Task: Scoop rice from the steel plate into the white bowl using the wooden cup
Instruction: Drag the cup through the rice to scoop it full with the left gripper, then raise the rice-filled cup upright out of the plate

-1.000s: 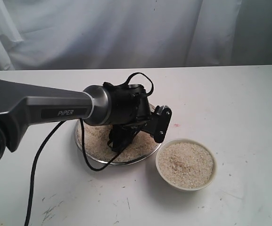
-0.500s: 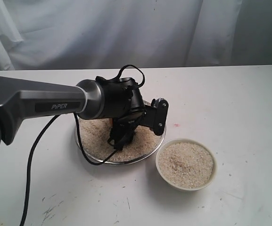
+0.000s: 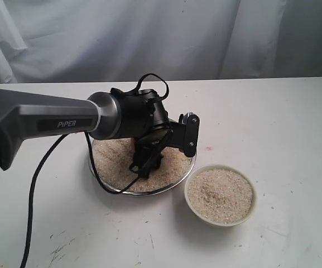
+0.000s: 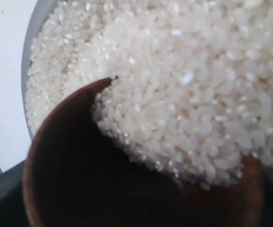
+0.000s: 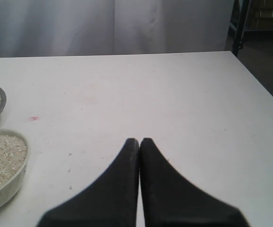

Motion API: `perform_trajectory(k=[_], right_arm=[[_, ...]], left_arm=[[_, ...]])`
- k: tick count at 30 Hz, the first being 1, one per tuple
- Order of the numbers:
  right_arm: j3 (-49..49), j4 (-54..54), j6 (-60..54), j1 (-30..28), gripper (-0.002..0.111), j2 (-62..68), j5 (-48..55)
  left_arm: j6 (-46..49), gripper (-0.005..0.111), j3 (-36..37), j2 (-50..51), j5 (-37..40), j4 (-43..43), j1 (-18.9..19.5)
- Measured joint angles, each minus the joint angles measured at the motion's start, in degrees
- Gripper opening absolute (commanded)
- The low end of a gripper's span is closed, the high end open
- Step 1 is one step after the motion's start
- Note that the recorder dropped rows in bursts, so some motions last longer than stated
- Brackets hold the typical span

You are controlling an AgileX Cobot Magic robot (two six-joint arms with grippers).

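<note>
The steel plate [image 3: 147, 192] holds a bed of rice [image 3: 113, 159]. My left gripper [image 3: 147, 161] points down into that rice, shut on the wooden cup, which the gripper body hides in the exterior view. In the left wrist view the reddish-brown wooden cup [image 4: 38, 142] lies tilted with its dark mouth pushed into the rice [image 4: 183, 71], and grains spill over its rim. The white bowl [image 3: 222, 167] stands right of the plate, filled with rice [image 3: 219, 192] to below its rim. My right gripper [image 5: 139, 140] is shut and empty above bare table, right of the white bowl [image 5: 13, 182].
A black cable [image 3: 38, 190] hangs from the left arm [image 3: 43, 120] down past the plate's left side. White cloth [image 3: 149, 33] backs the white table [image 3: 283, 123]. The table's right edge [image 5: 264, 85] shows in the right wrist view.
The left gripper has shifted a little to the left and farther back over the plate, staying down in the rice. The bowl and plate have not moved.
</note>
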Motion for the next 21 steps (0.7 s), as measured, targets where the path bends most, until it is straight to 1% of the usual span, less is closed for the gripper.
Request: perform_trajectory(k=[21], right_arm=[[0.0,0.0,0.0,0.0,0.0,0.0,0.0]], left_arm=[[-0.33,0.0,0.0,-0.99,-1.15,-1.17,0.11]])
